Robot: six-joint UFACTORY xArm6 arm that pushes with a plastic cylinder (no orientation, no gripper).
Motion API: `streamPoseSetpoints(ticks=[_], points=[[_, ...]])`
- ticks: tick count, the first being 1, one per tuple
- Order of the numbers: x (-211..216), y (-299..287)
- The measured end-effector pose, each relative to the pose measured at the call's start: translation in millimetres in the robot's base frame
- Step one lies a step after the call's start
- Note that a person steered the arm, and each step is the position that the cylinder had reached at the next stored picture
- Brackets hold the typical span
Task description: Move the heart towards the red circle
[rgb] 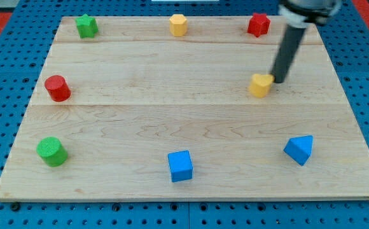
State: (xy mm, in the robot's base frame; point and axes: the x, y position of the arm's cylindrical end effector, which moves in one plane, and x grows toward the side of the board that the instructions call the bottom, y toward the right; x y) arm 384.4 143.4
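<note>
The yellow heart (259, 84) lies right of the board's middle. The red circle (57, 88) stands near the board's left edge, far to the heart's left at about the same height in the view. My tip (277, 81) is at the heart's right side, touching or nearly touching it. The dark rod rises from there to the view's top right.
A green star (86, 26), a yellow hexagon (178, 25) and a red star (258, 24) line the top edge. A green circle (51, 151), a blue cube (180, 166) and a blue triangle (299, 149) sit along the bottom. The wooden board (172, 114) rests on a blue pegboard.
</note>
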Motion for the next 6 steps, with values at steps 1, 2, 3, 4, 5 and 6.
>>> streamPoseSetpoints(ticks=[1,2,3,4,5,6], points=[[-11,-6],[28,9],[29,-43],[14,-98],[-17,-106],[-17,-142]])
